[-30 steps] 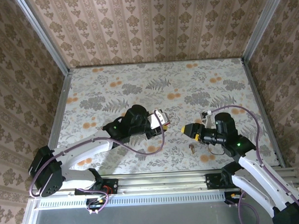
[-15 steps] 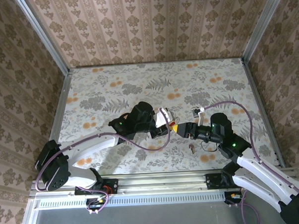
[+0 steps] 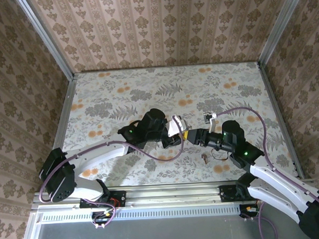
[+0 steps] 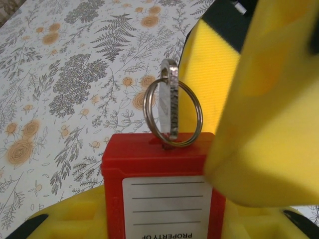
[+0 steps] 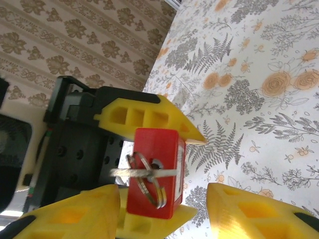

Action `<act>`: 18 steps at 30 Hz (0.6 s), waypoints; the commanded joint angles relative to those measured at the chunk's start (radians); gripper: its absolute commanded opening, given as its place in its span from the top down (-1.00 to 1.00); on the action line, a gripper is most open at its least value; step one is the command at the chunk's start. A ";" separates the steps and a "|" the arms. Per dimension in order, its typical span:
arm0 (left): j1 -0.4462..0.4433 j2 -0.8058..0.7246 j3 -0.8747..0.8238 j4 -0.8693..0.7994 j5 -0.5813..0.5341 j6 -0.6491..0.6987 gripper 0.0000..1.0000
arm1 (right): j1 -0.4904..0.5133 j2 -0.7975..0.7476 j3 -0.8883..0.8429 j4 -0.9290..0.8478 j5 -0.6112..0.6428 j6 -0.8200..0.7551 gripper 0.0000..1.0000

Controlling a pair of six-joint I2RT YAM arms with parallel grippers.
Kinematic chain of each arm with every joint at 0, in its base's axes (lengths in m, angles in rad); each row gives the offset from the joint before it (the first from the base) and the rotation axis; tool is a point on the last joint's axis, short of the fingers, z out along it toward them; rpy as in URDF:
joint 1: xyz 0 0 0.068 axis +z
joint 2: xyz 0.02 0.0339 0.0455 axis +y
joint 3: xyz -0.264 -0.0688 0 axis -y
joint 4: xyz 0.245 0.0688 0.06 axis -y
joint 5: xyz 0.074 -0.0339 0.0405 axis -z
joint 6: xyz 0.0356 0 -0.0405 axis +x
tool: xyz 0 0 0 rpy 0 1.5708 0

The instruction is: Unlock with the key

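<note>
My left gripper [image 3: 176, 130] is shut on a red padlock [image 4: 164, 164] with a white label, held above the table. The key [image 4: 171, 102], thin grey metal on a split ring, sticks out of the padlock's end. In the right wrist view the key [image 5: 144, 173] lies across the red padlock [image 5: 155, 144], which sits between the left gripper's yellow fingers [image 5: 144, 117]. My right gripper [image 5: 164, 199] is open with one finger on each side of the key, and a clear gap remains on the right side. From above, the right gripper [image 3: 188, 137] meets the left one nose to nose.
A small dark object [image 3: 204, 159] lies on the floral tabletop [image 3: 148, 93] just in front of the right arm. Patterned walls close in the table at the back and on both sides. The arms' purple cables hang near the grippers.
The right gripper has moved left up to the padlock and its fingers have come closer together around the key. The left arm carried the padlock slightly right and is still moving slowly that way.
</note>
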State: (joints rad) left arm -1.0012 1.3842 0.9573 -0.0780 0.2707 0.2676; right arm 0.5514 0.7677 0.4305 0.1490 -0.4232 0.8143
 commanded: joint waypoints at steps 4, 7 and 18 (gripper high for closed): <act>-0.014 0.023 0.055 0.018 0.023 -0.011 1.00 | 0.015 0.018 -0.010 0.070 0.046 0.008 0.10; -0.020 0.028 0.055 0.020 0.020 -0.011 1.00 | 0.017 0.037 -0.006 0.079 0.047 0.009 0.20; -0.017 0.009 0.031 0.079 -0.015 -0.037 0.29 | 0.021 0.015 0.023 -0.047 0.108 0.008 0.86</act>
State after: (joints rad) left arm -1.0195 1.4208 0.9722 -0.0772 0.2455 0.2596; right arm 0.5678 0.8124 0.4286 0.1814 -0.3725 0.8326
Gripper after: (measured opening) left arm 0.391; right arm 0.193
